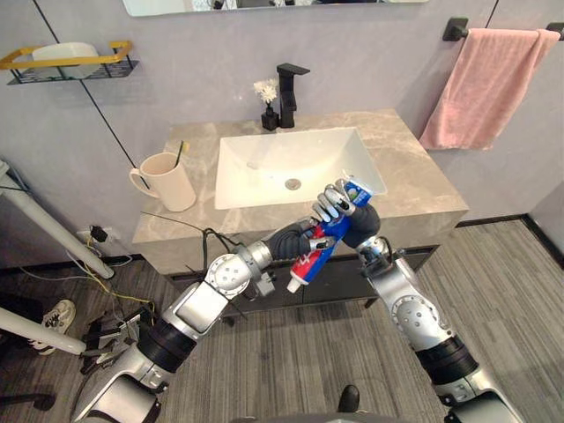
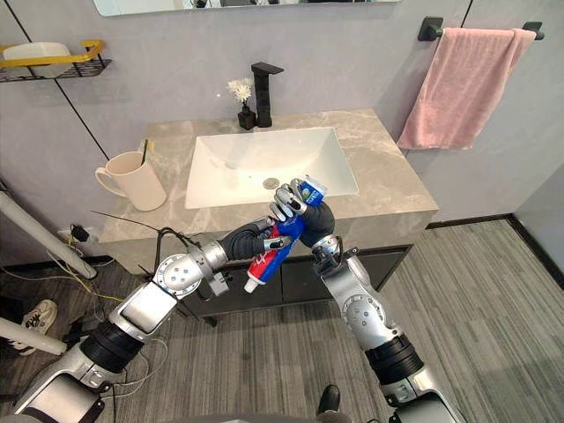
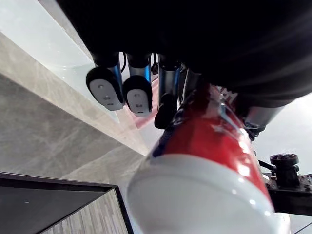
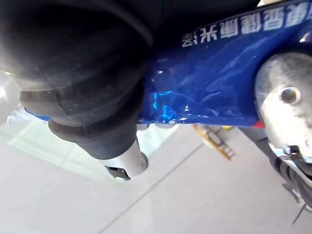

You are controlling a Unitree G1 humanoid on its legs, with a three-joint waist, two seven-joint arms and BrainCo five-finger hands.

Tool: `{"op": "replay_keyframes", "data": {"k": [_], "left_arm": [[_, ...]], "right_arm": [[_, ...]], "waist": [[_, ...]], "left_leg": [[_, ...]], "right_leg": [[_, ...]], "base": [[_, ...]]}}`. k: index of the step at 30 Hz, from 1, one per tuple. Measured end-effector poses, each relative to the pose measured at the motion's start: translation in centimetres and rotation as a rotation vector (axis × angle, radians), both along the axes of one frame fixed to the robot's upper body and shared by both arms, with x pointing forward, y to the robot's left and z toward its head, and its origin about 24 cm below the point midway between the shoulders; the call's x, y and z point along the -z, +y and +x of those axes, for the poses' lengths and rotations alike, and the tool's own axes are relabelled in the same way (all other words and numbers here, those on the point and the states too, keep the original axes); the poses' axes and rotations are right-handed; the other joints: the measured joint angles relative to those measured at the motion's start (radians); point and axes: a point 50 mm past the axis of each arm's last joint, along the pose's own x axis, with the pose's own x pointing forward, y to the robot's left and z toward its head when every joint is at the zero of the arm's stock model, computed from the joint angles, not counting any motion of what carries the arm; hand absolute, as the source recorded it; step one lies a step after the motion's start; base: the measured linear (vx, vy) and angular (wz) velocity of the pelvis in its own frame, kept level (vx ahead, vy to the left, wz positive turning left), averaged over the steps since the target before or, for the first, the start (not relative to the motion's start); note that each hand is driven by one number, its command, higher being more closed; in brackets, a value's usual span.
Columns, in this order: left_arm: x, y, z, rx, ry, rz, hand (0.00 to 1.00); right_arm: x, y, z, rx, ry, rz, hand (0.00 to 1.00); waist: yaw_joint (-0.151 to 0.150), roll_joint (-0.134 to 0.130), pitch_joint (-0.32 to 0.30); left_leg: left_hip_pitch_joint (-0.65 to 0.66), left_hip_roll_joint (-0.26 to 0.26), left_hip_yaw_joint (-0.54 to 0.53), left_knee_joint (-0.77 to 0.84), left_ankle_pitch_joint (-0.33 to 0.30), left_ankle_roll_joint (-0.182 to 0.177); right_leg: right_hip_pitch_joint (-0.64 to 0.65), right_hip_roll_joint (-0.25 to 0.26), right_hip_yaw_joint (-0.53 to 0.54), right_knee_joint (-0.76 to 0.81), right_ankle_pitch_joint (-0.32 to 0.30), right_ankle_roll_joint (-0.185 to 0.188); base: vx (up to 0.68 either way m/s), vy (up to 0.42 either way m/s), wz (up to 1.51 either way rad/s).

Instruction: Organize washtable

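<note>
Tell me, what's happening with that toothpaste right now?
Left hand and right hand both grip toothpaste tube. Held in air before counter. Cup well aside.

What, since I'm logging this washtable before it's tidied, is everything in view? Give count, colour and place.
toothpaste tube: one, red, blue and white, held in the air before the counter's front edge, white cap lowest
mug: one, cream, on the counter left of the basin, a thin stick standing in it
basin: one, white, sunk in the counter
counter: one, beige-grey stone
faucet: one, black, behind the basin
vase: one, black with white flowers, beside the faucet
towel: one, pink, on a black wall bar, right
shelf: one, black wire with yellow rail, wall at left
shoe: one, white, a person's, floor at left
left hand: curled round the tube's middle
right hand: curled round its upper end
</note>
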Motion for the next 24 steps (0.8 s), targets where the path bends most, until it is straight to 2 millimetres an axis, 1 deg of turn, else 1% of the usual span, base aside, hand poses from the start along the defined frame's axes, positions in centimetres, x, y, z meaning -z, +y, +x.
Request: {"op": "replay_keyframes", "data": {"k": [10, 11, 14, 16, 17, 18, 19, 21, 22, 23, 24], "left_arm": [[-0.2, -0.3, 0.0, -0.008, 0.000, -0.031, 1.00], [-0.2, -0.3, 0.1, -0.009, -0.001, -0.034, 0.00], [-0.8, 0.1, 0.3, -0.031, -0.017, -0.065, 0.00], [-1.8, 0.9, 0.6, -0.065, -0.025, -0.135, 0.00], [-2.6, 1.8, 0.7, -0.095, -0.040, -0.182, 0.00], [-3.4, 3.7, 0.7, -0.153, -0.041, -0.260, 0.00], [-3.7, 4.9, 0.7, -0.194, -0.043, -0.297, 0.00], [-4.3, 9.4, 0.1, -0.344, -0.044, -0.391, 0.00], [-4.4, 10.4, -0.2, -0.374, -0.046, -0.411, 0.00], [-4.6, 11.8, -0.8, -0.423, -0.048, -0.458, 0.00], [-4.7, 12.6, -1.2, -0.452, -0.052, -0.494, 0.00]], "right_arm": [[-0.2, -0.1, 0.1, 0.014, -0.004, 0.027, 1.00], [-0.3, -0.1, 0.1, 0.015, -0.004, 0.030, 1.00], [-1.0, -0.1, 0.5, 0.032, -0.030, 0.043, 1.00], [-2.3, -0.2, 1.0, 0.044, -0.072, 0.032, 1.00], [-3.4, -0.5, 1.5, 0.063, -0.109, 0.034, 1.00], [-4.8, -1.7, 2.0, 0.121, -0.149, 0.050, 1.00], [-5.6, -2.5, 2.3, 0.163, -0.174, 0.055, 1.00], [-8.3, -6.6, 3.3, 0.340, -0.256, 0.048, 1.00], [-8.9, -7.6, 3.4, 0.378, -0.274, 0.039, 1.00], [-9.8, -8.9, 3.5, 0.432, -0.305, 0.020, 1.00], [-10.5, -9.6, 3.6, 0.466, -0.321, 0.012, 1.00]], "waist": [[0.000, 0.001, 0.009], [0.000, 0.001, 0.009], [0.000, 0.001, 0.009], [0.000, 0.001, 0.009], [0.000, 0.003, 0.010], [0.000, 0.003, 0.011], [0.000, 0.004, 0.012], [0.004, 0.004, 0.013], [0.005, 0.004, 0.013], [0.010, 0.004, 0.013], [0.016, 0.004, 0.014]], "left_leg": [[-0.001, -0.001, -0.012, -0.009, 0.000, 0.000], [-0.001, -0.001, -0.014, -0.013, 0.001, 0.000], [0.000, -0.001, -0.024, -0.017, 0.003, -0.003], [0.000, -0.001, -0.027, -0.018, 0.004, -0.003], [0.001, -0.001, -0.032, -0.018, 0.005, -0.002], [0.004, -0.001, -0.037, -0.020, 0.009, -0.003], [0.008, -0.002, -0.039, -0.023, 0.010, -0.002], [0.015, -0.004, -0.052, -0.034, 0.015, -0.003], [0.015, -0.004, -0.054, -0.035, 0.015, -0.003], [0.015, -0.004, -0.055, -0.036, 0.015, -0.003], [0.015, -0.005, -0.055, -0.037, 0.016, -0.003]], "right_leg": [[0.001, -0.001, -0.005, 0.000, 0.000, 0.000], [0.001, -0.001, -0.007, 0.000, -0.001, 0.001], [0.006, -0.001, -0.022, 0.000, -0.001, 0.002], [0.008, -0.002, -0.025, 0.000, -0.001, 0.002], [0.013, -0.002, -0.027, 0.000, -0.001, 0.002], [0.019, -0.003, -0.030, 0.000, -0.002, 0.002], [0.023, -0.003, -0.032, 0.000, -0.002, 0.002], [0.036, -0.005, -0.050, 0.000, -0.004, 0.005], [0.039, -0.006, -0.055, 0.000, -0.005, 0.006], [0.039, -0.007, -0.056, 0.000, -0.005, 0.007], [0.039, -0.007, -0.057, 0.000, -0.005, 0.007]], "base": [[0.00, 0.000, 0.01], [0.00, 0.000, 0.08], [0.00, 0.005, 0.09], [0.01, 0.021, 0.06], [0.02, 0.030, 0.12], [0.02, 0.026, 0.13], [0.02, 0.023, 0.12], [0.01, 0.024, 0.22], [0.01, 0.027, 0.20], [0.02, 0.026, 0.08], [0.00, 0.000, 0.00]]}}
